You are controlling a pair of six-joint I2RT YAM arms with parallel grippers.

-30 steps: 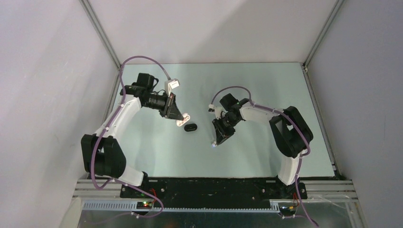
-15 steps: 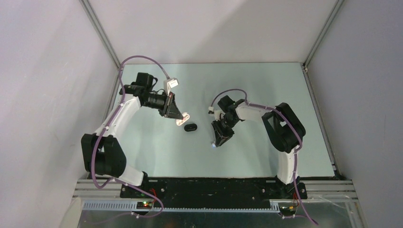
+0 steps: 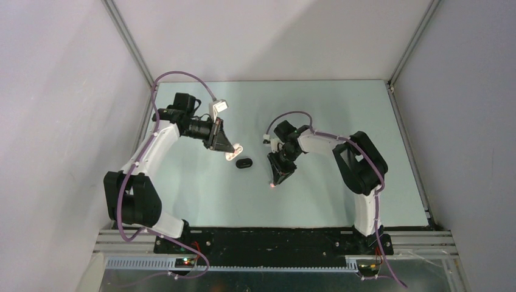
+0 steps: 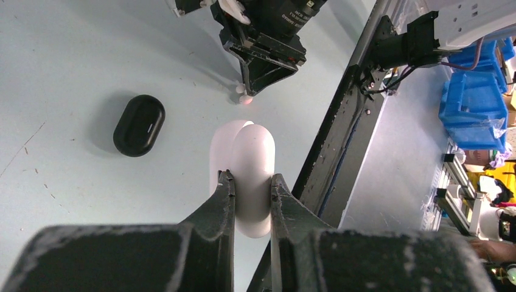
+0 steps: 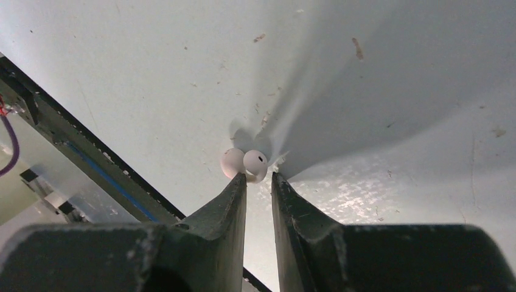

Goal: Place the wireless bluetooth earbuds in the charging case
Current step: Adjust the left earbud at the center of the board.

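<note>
White charging case (image 4: 243, 146) is clamped across its narrow sides by the left pincer (image 4: 249, 176), fingers pressed against both flanks. Two rounded lobes show at its far end; I cannot tell whether the lid stands open. The case is held over the pale green table (image 4: 91, 61).

Black oval case (image 4: 139, 125) lies flat on the table, just beside the white one and apart from it, untouched by either pincer.

The right pincer (image 5: 258, 176) points down at the table, to the right of the black case, with its jaws drawn nearly together. The white earbuds (image 5: 243, 163), two touching each other, sit at its fingertips, and one is not gripped yet. Whether the second bud is gripped cannot be told. Both lie on the table, outside any case.
</note>
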